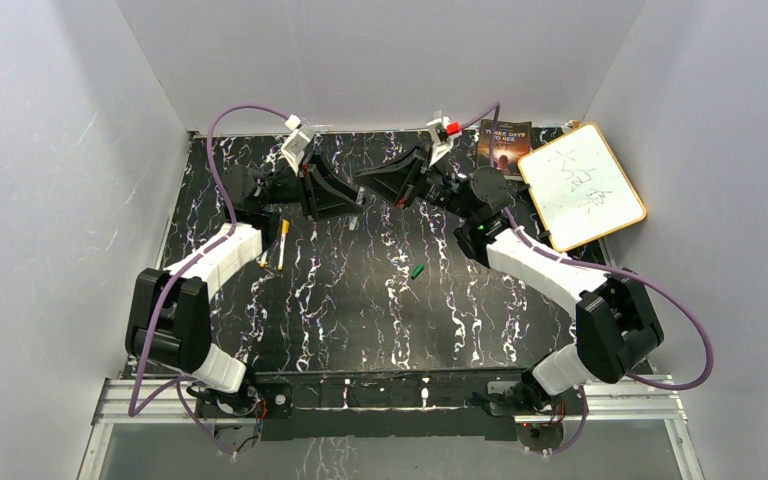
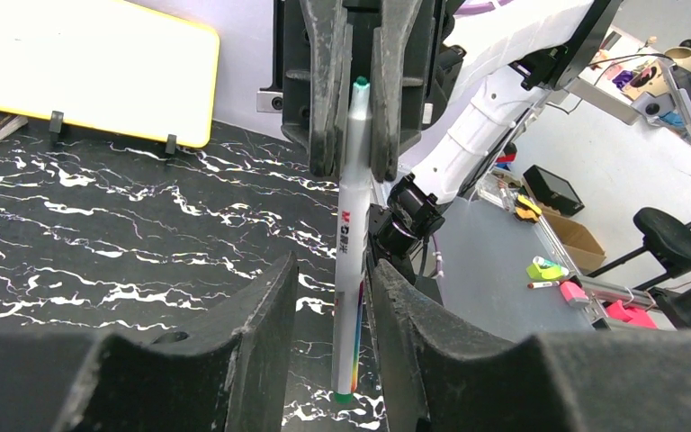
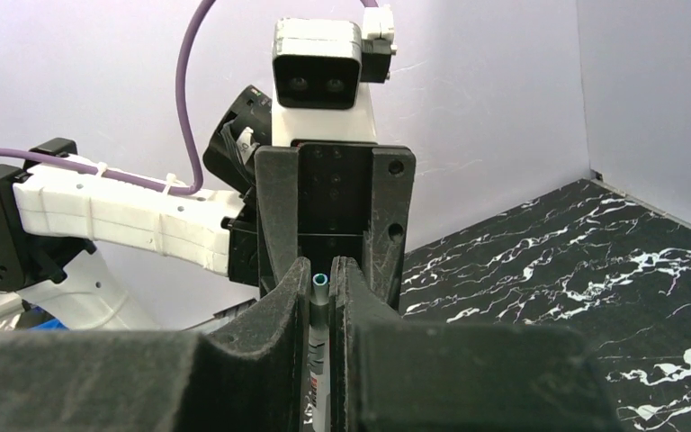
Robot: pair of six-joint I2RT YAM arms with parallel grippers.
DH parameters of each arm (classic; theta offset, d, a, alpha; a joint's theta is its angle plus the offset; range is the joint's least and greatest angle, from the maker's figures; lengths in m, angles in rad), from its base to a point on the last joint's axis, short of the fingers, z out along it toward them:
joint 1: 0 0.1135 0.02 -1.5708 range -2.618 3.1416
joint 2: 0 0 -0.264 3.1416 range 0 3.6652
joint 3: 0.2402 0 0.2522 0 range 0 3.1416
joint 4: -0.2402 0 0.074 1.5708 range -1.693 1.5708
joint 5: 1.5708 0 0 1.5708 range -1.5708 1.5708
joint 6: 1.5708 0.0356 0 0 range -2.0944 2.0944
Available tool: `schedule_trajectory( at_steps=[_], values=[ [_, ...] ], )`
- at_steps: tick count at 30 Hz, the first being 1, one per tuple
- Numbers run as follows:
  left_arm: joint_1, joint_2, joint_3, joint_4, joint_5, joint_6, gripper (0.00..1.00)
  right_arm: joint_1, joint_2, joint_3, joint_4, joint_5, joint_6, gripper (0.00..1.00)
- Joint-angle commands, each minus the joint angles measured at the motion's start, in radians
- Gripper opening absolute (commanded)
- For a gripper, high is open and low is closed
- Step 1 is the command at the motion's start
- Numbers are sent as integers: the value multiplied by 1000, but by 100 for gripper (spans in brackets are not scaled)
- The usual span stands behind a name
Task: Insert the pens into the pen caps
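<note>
A spare pen (image 1: 281,243) lay on the table (image 1: 360,320) over on the left. The left gripper (image 2: 331,268) had its jaws spread loosely round the held pen (image 2: 351,234), and the right gripper (image 3: 322,266) pinched its tip end tight. The green cap (image 1: 417,270) lay alone mid-table.

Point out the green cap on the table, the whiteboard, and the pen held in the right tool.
green cap (image 1: 417,270): top view, middle of the cap.
whiteboard (image 1: 582,186): top view, centre of its white writing face.
pen (image 2: 349,234): left wrist view, printed part of the white barrel.

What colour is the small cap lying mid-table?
Green; the cap shows best in top view.
</note>
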Motion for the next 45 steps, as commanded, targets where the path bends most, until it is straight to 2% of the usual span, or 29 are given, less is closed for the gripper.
schedule_trajectory(
  at_steps=[1,3,10,12,13,14,15,20,21,23,24,26,28,29,30,32,34,37,39,41,43,45],
  values=[
    [4,-23,-2,36,-11,9,37,-7,-33,24,81,21,14,0],
    [3,-16,-1,54,-9,-4,35,-8,-29,21,92,20,23,0],
    [-3,6,-1,116,-4,-57,18,-10,-15,23,112,14,40,0],
    [-7,9,1,123,-4,-67,17,-10,-11,24,114,12,41,0],
    [-8,12,3,128,-4,-72,18,-10,-6,24,114,11,42,0],
    [-9,15,5,143,-6,-85,31,-9,-1,24,120,7,48,0],
    [-11,19,4,154,-2,-93,33,-10,2,24,126,6,51,0],
    [-18,27,10,165,0,-105,34,-10,18,31,128,-8,56,0],
    [-18,29,10,169,-3,-108,32,-9,19,30,126,-9,57,0],
    [-18,29,12,171,-11,-110,13,-9,17,26,127,-8,58,0],
    [-18,31,12,176,-9,-111,0,-9,15,24,126,-7,57,0],
    [-17,28,8,191,-10,-116,0,-10,12,24,122,-11,55,0],
    [-17,23,4,170,-15,-92,0,-15,-11,2,106,36,38,21],
    [-17,20,3,148,-16,-75,0,-20,-36,-15,93,71,24,38],
    [-17,14,1,108,-19,-48,0,-31,-56,-28,77,100,5,46],
    [-15,-2,-2,-2,-36,29,0,-58,-112,-59,30,156,-20,52],
    [-13,-21,-1,-139,-60,125,0,-86,-178,-93,-35,246,-23,53],
    [-12,-37,30,-420,-111,302,0,-128,-264,-96,-242,341,-46,38],
    [-11,-37,89,-697,-219,456,0,-162,-286,-79,-390,303,-111,42],
    [-11,-29,150,-956,-365,620,0,-165,-279,-35,-621,310,-222,46],
    [-11,-34,182,-1090,-495,726,0,-165,-266,-30,-790,330,-269,46],
    [-12,-34,203,-1170,-574,781,0,-160,-267,-75,-883,354,-284,42]
  ],
)
